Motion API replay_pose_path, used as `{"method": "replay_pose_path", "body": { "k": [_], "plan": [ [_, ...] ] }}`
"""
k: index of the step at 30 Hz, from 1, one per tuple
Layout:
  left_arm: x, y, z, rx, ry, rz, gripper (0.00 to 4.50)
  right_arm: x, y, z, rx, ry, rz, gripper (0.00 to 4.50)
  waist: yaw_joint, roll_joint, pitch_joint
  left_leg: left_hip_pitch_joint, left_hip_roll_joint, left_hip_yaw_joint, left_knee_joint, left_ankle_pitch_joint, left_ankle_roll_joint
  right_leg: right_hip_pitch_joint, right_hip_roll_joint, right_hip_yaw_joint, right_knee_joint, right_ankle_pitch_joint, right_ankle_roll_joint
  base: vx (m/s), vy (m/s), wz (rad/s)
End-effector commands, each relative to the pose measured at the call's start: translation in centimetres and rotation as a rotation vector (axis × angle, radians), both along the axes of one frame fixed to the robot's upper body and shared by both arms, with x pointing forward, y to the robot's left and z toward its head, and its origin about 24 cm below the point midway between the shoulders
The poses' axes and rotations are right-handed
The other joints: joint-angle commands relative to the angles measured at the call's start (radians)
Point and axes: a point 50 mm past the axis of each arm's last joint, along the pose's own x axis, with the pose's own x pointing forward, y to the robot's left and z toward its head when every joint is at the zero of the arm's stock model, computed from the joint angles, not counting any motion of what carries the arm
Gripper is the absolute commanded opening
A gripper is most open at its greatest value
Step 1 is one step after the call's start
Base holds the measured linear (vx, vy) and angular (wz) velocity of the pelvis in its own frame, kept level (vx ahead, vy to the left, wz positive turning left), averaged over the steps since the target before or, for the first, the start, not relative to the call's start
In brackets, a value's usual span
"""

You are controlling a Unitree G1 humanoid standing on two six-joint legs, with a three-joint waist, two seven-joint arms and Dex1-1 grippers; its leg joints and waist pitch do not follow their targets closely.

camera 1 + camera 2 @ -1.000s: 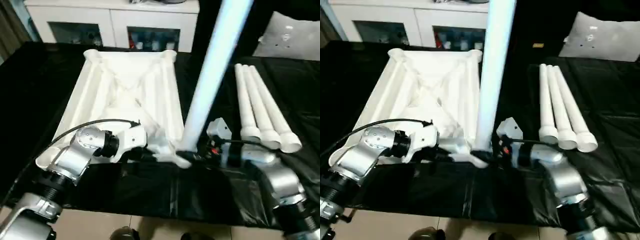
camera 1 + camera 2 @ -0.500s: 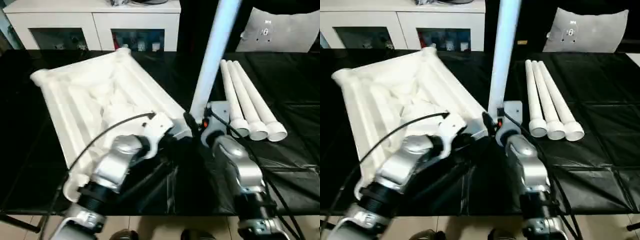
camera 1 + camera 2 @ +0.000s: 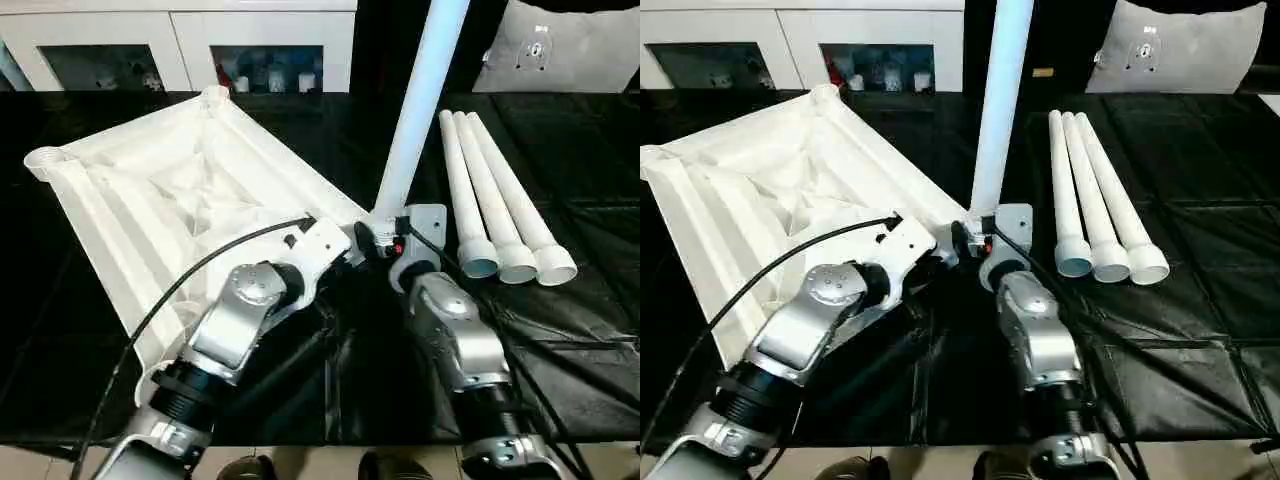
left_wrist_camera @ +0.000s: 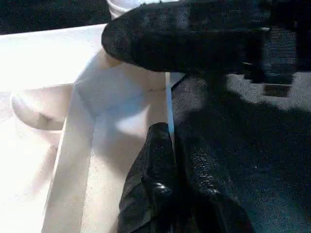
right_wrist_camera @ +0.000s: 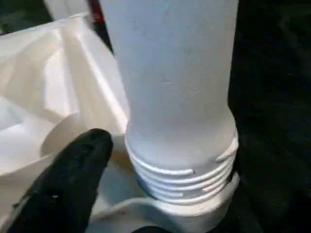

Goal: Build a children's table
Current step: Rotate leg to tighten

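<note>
Left tool [image 4: 167, 160] pinched on top [image 3: 150, 190] rim, right tool [image 5: 160, 228] open beside threaded leg [image 3: 415, 100]; rigid, light, slick plastic—grip leg low.

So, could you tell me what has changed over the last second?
The table top, pinched at its rim by the left gripper, swung its far end toward the robot's left, pivoting at the upright leg. The right gripper appears to have opened around that leg. The leg remains socketed; three loose legs lie unmoved.

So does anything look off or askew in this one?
Yes: the upright leg leans in its corner socket of the tabletop, with several screw threads exposed above the rim, so it looks only partly screwed in. The three spare legs lie tidy.
</note>
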Motion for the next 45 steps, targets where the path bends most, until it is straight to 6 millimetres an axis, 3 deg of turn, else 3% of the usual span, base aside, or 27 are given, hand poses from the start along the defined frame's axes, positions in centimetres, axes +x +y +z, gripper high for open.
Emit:
{"method": "replay_pose_path", "body": {
  "k": [1,3,7,8,9,10,17,23,29,30,34,45],
  "plan": [
    [-0.1,0.9,-0.2,0.026,0.006,-0.006,0.0,-0.9,-0.8,-1.8,0.002,0.088,0.01,4.45,0.003,0.004,-0.066,0.008,0.067,-0.033,-0.057,-0.1,0.083,0.054,-0.089,0.053,-0.051,-0.042,-0.256,0.0,0.0,0.0],
    [-0.4,2.1,-0.5,0.056,0.018,-0.049,0.0,-1.8,-2.2,-1.2,-0.016,0.046,0.07,4.45,0.01,0.002,-0.065,0.008,0.068,-0.033,-0.057,-0.101,0.088,0.055,-0.088,0.052,-0.052,-0.051,-0.251,0.0,0.0,0.0],
    [-0.4,2.6,-0.7,0.072,0.02,-0.075,0.0,-2.2,-2.7,-0.8,-0.026,0.026,0.104,4.45,0.008,0.004,-0.064,0.009,0.069,-0.033,-0.058,-0.114,0.08,0.052,-0.09,0.052,-0.052,-0.07,-0.255,0.0,0.0,0.0],
    [-0.5,3.2,-0.8,0.091,0.021,-0.127,0.0,-2.6,-3.5,-0.3,-0.046,-0.003,0.159,4.45,0.007,-0.011,-0.064,0.008,0.067,-0.031,-0.058,-0.125,0.079,0.054,-0.089,0.053,-0.057,-0.1,-0.245,0.0,0.0,0.0],
    [-0.7,4.0,-0.9,0.111,0.037,-0.191,0.0,-3.1,-4.4,0.4,-0.073,-0.034,0.243,4.45,0.007,-0.011,-0.064,0.008,0.067,-0.031,-0.058,-0.125,0.079,0.054,-0.089,0.053,-0.057,-0.1,-0.245,0.0,0.0,0.0],
    [-0.9,4.5,-0.9,0.126,0.045,-0.233,0.0,-3.4,-4.8,0.8,-0.089,-0.05,0.302,4.45,0.016,-0.007,-0.064,0.01,0.068,-0.032,-0.056,-0.122,0.089,0.057,-0.091,0.055,-0.056,-0.118,-0.222,0.0,0.0,0.0],
    [-1.6,6.2,-1.1,0.212,0.079,-0.486,0.0,-4.2,-6.0,2.4,-0.164,-0.048,0.637,4.45,0.015,-0.011,-0.066,0.009,0.068,-0.031,-0.05,-0.106,0.115,0.053,-0.094,0.053,-0.051,-0.132,-0.238,0.0,0.0,0.0],
    [-2.0,6.4,-0.6,0.202,0.118,-0.629,0.0,-3.6,-5.9,3.2,-0.237,-0.018,0.821,4.45,0.032,-0.01,-0.068,0.015,0.071,-0.028,-0.046,-0.096,0.108,0.048,-0.092,0.051,-0.042,-0.113,-0.267,0.0,0.0,0.0],
    [-2.2,5.6,-0.5,0.194,0.118,-0.717,0.0,-3.1,-5.1,3.2,-0.279,-0.005,0.949,4.45,0.045,-0.014,-0.064,0.014,0.075,-0.028,-0.045,-0.138,0.079,0.045,-0.097,0.054,-0.044,-0.178,-0.261,0.0,0.0,0.0],
    [-2.2,5.5,-0.5,0.194,0.116,-0.727,0.0,-3.1,-4.9,3.1,-0.282,-0.002,0.981,4.18,0.048,-0.013,-0.065,0.015,0.074,-0.028,-0.045,-0.14,0.075,0.044,-0.097,0.054,-0.045,-0.191,-0.254,0.0,0.0,0.0],
    [-2.0,5.3,-0.5,0.195,0.111,-0.741,0.0,-3.3,-4.5,2.9,-0.292,0.015,1.054,3.87,0.057,-0.014,-0.066,0.015,0.076,-0.028,-0.045,-0.122,0.077,0.045,-0.096,0.054,-0.041,-0.165,-0.254,0.0,0.0,0.0],
    [-1.6,5.1,-0.5,0.196,0.103,-0.756,0.0,-2.9,-4.1,2.5,-0.263,0.03,1.091,3.09,0.059,-0.011,-0.066,0.014,0.075,-0.029,-0.044,-0.132,0.075,0.045,-0.096,0.052,-0.043,-0.175,-0.256,0.0,0.0,0.0]
  ]
}}
